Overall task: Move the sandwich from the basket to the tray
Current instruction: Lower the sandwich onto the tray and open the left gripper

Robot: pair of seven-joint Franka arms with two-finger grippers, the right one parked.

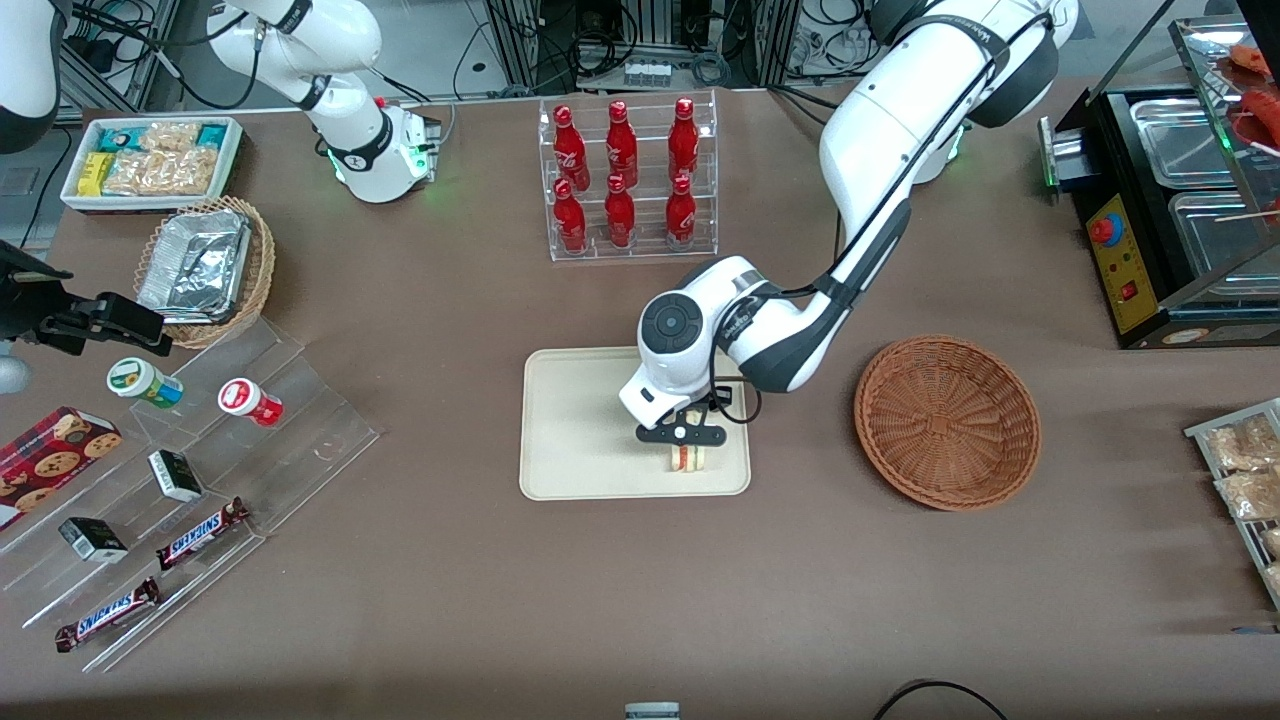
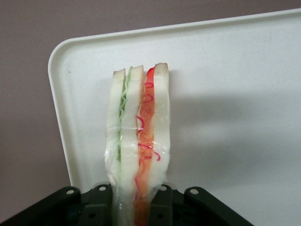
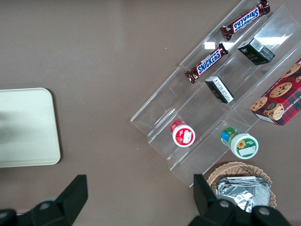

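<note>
- Two brown-wrapped chocolate bars [image 1: 108, 614] lettered "SNICKERS" in blue on white lie on the clear acrylic stepped stand [image 1: 190, 480] toward the parked arm's end of the brown table [image 1: 420, 580]; the second bar [image 1: 203, 533] lies a step farther from the front camera.
- Sharing the stand are a red box printed with chocolate-chip cookies [image 1: 45, 465], two small dark boxes [image 1: 92, 539] whose print is too small to read, a green-lidded white cup [image 1: 143, 382] and a red-lidded white cup [image 1: 248, 401]; their labels cannot be read.
- Six red bottles [image 1: 625, 175] with white script stand in a clear acrylic rack [image 1: 630, 235], farther from the front camera than the tray; the script is too small to make out.
- The flat cream-coloured rectangular tray with rounded corners [image 1: 580, 420] lies at the table's middle.
- The black two-finger claw [image 1: 683, 437] of the white working arm is low over the tray, closed on the small clear-wrapped wedge of white bread, the sandwich [image 1: 686, 458], held on edge.
- In the wrist view the sandwich [image 2: 138, 141] shows three pale slices with a thin green layer and a wider red-orange layer between them, and clear film drawn across its cut edge; its gripped end is hidden between the black fingers [image 2: 96, 205].
- Whether the sandwich's edge touches the tray floor cannot be told.
- The round reddish-brown woven wicker basket [image 1: 947, 422] sits beside the tray, toward the working arm's end.
</note>
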